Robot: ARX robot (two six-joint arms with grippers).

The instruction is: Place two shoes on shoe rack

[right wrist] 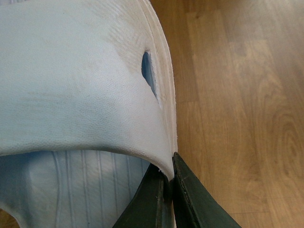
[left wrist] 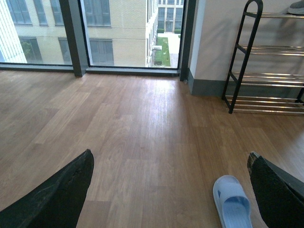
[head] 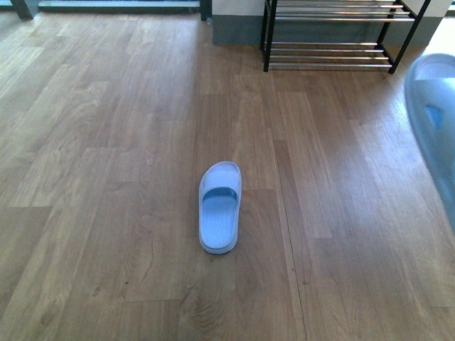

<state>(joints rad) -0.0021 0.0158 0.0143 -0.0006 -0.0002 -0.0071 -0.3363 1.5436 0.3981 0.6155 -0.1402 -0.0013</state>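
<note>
The right gripper (right wrist: 171,167) has its jaws pinched together on the side edge of a pale blue slide sandal (right wrist: 80,85), where the strap meets the sole. In the front view this sandal shows blurred, short of the shoe rack (head: 334,35) and toward its right end. The left gripper (left wrist: 170,159) is spread wide, with nothing between its dark fingers (left wrist: 57,197). The second slide (head: 220,207) lies flat on the wooden floor (head: 106,177), well apart from the rack, toe pointing toward it.
</note>
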